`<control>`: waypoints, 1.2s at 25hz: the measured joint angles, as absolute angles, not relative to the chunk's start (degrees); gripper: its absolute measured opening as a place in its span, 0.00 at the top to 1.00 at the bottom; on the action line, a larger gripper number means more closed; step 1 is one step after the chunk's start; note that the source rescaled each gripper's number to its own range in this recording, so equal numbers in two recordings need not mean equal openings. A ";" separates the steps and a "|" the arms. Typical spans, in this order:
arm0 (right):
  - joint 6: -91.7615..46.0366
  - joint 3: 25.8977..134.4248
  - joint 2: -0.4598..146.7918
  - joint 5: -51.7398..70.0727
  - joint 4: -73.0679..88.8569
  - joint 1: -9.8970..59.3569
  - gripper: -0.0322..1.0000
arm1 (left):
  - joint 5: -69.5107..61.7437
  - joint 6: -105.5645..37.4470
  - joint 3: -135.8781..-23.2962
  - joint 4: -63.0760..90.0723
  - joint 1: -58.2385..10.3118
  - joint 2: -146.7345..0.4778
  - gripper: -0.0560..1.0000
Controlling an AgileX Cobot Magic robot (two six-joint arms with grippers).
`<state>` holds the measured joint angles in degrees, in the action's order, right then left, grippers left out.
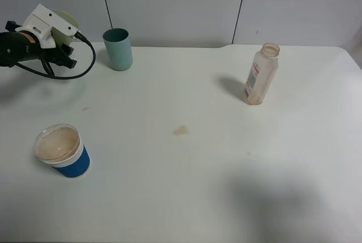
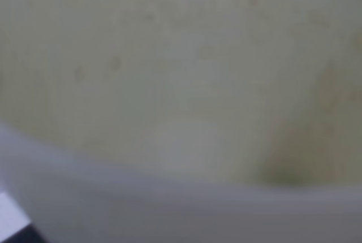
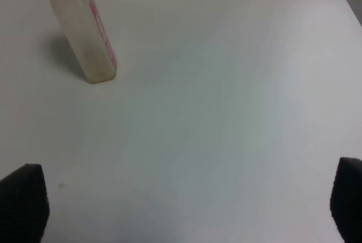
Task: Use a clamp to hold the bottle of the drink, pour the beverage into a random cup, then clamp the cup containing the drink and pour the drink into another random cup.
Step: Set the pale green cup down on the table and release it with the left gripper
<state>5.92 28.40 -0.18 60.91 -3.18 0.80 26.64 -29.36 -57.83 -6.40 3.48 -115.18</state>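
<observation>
From the high camera we look down on a white table [image 1: 186, 186]. At its far left edge the left gripper [image 1: 61, 24] hangs raised above the table, its white housing and black cable in view, closed around a pale yellow-green cup [image 1: 63, 16] of which only a sliver shows behind the housing. The left wrist camera is filled by a blurred pale yellow-green surface [image 2: 181, 73], which we take to be the inside of that cup, though the view is too soft to be sure. Just to the right of that gripper, near the table's back edge, a teal cup [image 1: 118, 48] stands upright. Toward the front left sits a squat white cup with a blue sleeve [image 1: 62, 150], brown residue inside it. A small brown spot [image 1: 181, 130] marks the table near the middle. On the right, well apart from the cups, the bottle [image 1: 261, 74] stands upright and uncapped, its pink-red and white label showing. The right wrist camera sees the bottle [image 3: 83, 28] across bare table, with the right gripper [image 3: 186, 209] spread wide, one dark fingertip [image 3: 22, 203] at each lower corner, holding nothing.
</observation>
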 joint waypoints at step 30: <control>5.92 28.40 -0.18 60.91 -3.18 0.80 0.00 | 59.85 -12.72 -40.71 -5.94 3.48 -115.23 0.93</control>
<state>5.92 28.40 -0.18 60.91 -3.18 0.80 59.85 -12.72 -40.71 -5.94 3.48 -115.23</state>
